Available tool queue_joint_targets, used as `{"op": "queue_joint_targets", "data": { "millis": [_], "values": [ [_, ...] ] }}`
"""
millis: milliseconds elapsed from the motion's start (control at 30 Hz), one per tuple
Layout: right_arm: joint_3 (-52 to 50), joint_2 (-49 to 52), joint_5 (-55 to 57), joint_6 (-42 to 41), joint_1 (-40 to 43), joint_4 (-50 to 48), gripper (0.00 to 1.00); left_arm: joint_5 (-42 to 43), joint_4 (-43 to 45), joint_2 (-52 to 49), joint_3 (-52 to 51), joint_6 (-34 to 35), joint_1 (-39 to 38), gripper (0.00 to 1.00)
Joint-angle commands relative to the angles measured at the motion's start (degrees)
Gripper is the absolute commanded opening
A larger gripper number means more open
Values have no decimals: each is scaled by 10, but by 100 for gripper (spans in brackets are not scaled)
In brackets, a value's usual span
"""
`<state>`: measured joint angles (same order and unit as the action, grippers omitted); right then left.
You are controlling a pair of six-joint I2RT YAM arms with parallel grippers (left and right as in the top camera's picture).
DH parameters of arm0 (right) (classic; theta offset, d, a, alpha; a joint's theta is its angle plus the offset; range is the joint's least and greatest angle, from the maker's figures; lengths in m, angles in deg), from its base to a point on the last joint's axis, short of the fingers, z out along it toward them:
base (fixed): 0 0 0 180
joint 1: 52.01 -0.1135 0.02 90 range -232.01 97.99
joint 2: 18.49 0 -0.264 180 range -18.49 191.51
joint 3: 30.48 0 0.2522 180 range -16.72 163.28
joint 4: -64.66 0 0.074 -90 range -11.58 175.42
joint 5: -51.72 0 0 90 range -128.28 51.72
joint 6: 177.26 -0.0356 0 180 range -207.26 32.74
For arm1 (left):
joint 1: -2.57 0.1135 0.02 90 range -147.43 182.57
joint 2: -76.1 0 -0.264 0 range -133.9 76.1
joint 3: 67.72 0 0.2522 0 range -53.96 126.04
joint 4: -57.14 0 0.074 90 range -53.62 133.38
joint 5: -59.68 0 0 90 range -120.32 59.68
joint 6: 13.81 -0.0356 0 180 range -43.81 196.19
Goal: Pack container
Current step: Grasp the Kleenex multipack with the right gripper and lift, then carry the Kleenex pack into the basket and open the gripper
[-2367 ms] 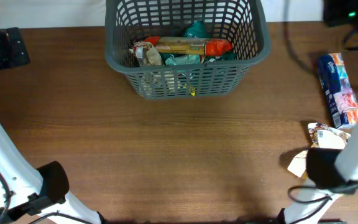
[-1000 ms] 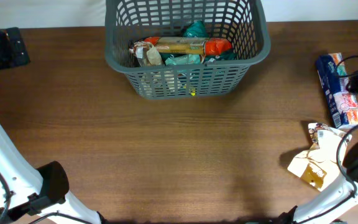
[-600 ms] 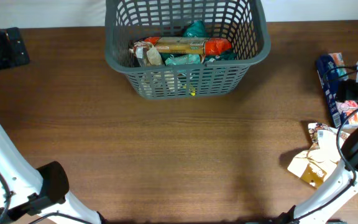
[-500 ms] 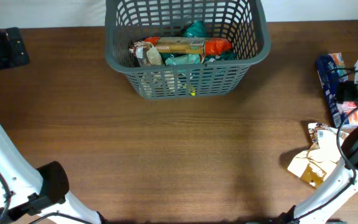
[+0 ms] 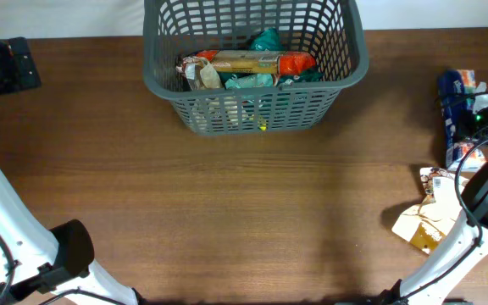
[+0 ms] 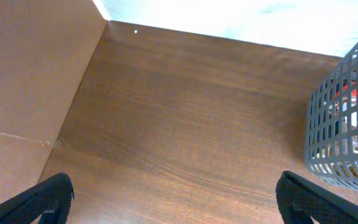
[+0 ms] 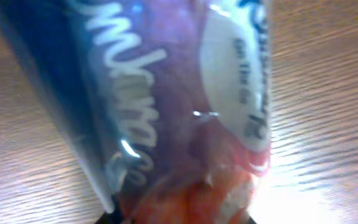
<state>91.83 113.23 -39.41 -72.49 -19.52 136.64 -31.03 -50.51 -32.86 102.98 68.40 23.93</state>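
Observation:
The container (image 5: 155, 83), a big dark grey lattice basket, stands at the back middle of the table and holds several snack packets (image 5: 248, 63); its slotted wall (image 6: 344, 124) also shows at the right of the left wrist view. A blue snack packet (image 5: 451, 91) lies at the table's right edge. My right gripper (image 5: 474, 127) is down on it, and in the right wrist view the packet (image 7: 166, 93) fills the picture, pinched at the bottom by that gripper (image 7: 179, 219). My left gripper (image 6: 182, 202) stands wide open over bare wood with nothing in it.
A brown and white packet (image 5: 435, 216) lies crumpled on the table at the front right, beside the right arm. My left gripper is held high above the back left corner. A brown board (image 6: 23, 93) borders the table's left side.
The right gripper has come down over the blue packet and shut on it; the packet has bunched and shifted slightly. The left arm has not moved.

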Motion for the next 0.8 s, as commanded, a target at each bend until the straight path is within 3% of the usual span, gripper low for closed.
{"op": "queue_joint_targets", "data": {
  "millis": [0,267,567,767],
  "values": [
    [8,-1,-136,-86,3,9,5,-2,-1,1,-3,7,3,99],
    [165,-72,-365,-189,8,74,4,-2,-1,1,-3,7,3,99],
    [397,-186,-370,-173,-87,172,4,-2,-1,1,-3,7,3,99],
    [460,-247,-284,-58,-246,196,4,-2,-1,1,-3,7,3,99]
  ]
}}
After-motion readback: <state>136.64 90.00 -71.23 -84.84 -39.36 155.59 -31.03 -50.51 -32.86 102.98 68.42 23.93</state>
